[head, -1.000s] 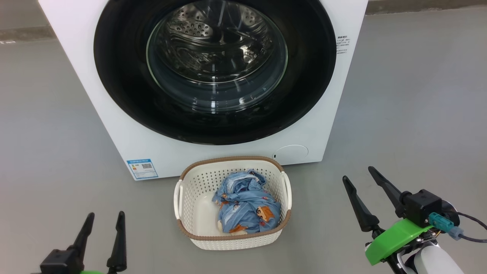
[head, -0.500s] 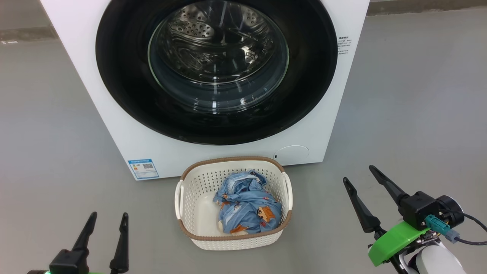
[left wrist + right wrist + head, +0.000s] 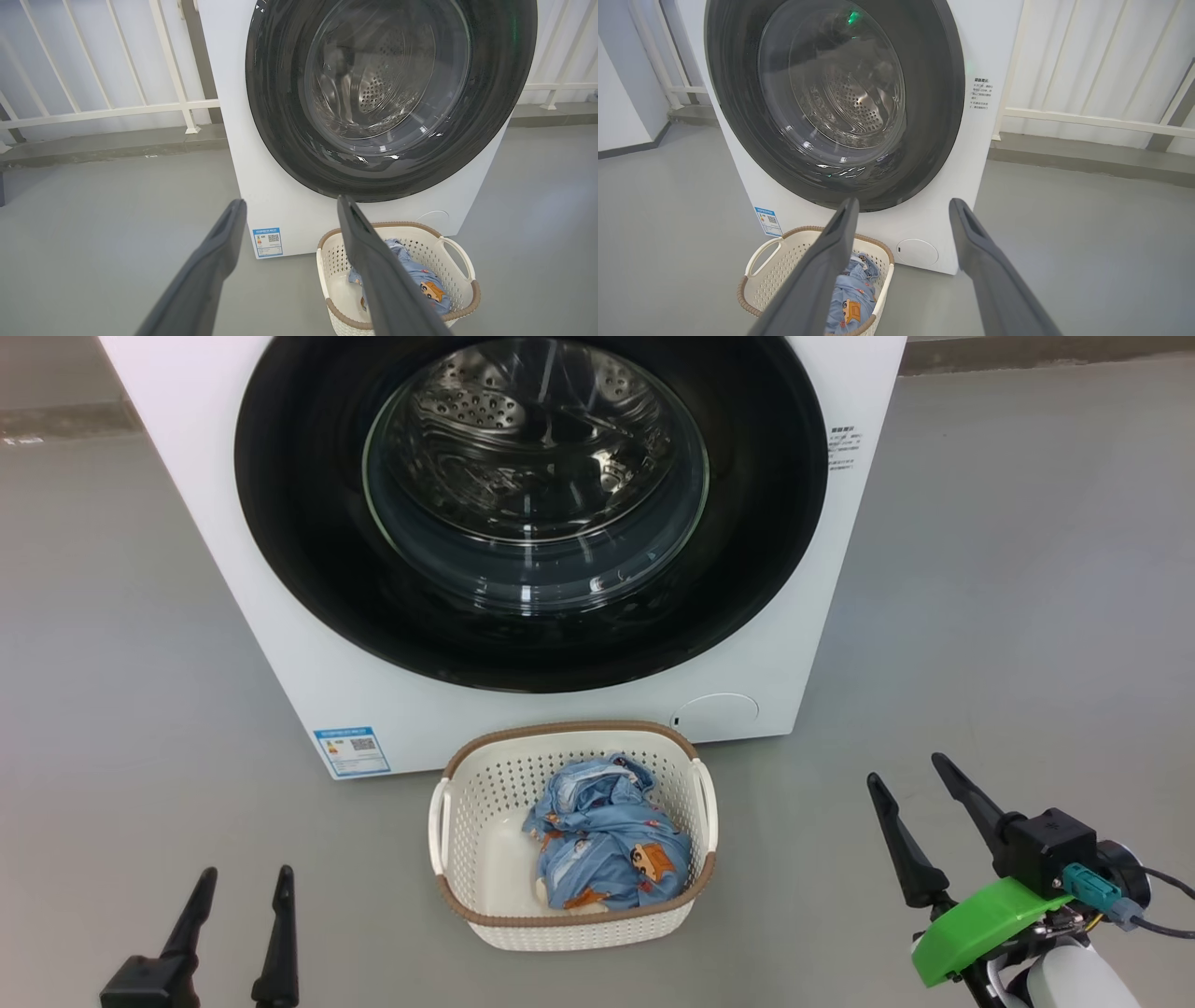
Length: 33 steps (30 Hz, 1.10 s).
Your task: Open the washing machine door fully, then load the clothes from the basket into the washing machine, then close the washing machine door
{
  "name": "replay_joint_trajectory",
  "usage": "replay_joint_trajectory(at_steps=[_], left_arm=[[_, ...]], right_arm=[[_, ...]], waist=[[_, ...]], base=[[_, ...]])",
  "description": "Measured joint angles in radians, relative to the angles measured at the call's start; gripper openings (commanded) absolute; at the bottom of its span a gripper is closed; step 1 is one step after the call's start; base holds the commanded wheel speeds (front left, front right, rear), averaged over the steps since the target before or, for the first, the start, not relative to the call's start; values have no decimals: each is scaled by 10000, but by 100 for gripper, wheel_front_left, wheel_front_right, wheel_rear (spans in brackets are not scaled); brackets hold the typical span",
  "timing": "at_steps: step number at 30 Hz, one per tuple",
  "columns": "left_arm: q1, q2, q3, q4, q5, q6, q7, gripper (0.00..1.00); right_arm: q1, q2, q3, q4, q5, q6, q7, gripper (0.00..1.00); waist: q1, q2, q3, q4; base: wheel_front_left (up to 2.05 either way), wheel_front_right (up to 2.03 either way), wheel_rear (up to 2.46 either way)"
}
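The white washing machine (image 3: 233,569) stands on the floor ahead, and its round black-rimmed door (image 3: 308,551) lies shut flat against the front. Right before it sits the cream basket (image 3: 476,868) with the light blue printed clothes (image 3: 607,845) bunched in its right half. My left gripper (image 3: 245,873) hovers open over the floor to the basket's left, nothing between its fingers. My right gripper (image 3: 904,767) is open to the basket's right, also empty. The door (image 3: 275,116) (image 3: 934,107), the basket (image 3: 462,284) (image 3: 780,275) and the clothes (image 3: 430,287) (image 3: 850,303) show beyond the fingers in both wrist views.
Grey floor (image 3: 1008,616) spreads on both sides of the machine. A white railing (image 3: 107,107) on a low kerb runs behind it, with white panels (image 3: 1087,70) at the right. A blue label (image 3: 352,750) marks the machine's lower left corner.
The left gripper has dropped lower in the head view and shifted slightly left. The right gripper has moved a little right and down. Door, basket and clothes are unchanged.
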Motion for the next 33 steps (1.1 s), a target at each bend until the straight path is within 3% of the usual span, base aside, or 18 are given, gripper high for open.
replay_joint_trajectory(at_steps=[16, 33], left_arm=[[-28, -259, 399, 405, 0, 96, 2, 100], [-83, -314, 673, 708, 12, 174, 0, 100]], right_arm=[[0, 483, -616, 688, 167, 0, 2, 100], [-1, 571, -890, 1068, 167, 0, 2, 100]], waist=[[0, 0, -58, 9], [0, 0, -51, 2]], base=[[0, 0, 0], [0, 0, 0]])
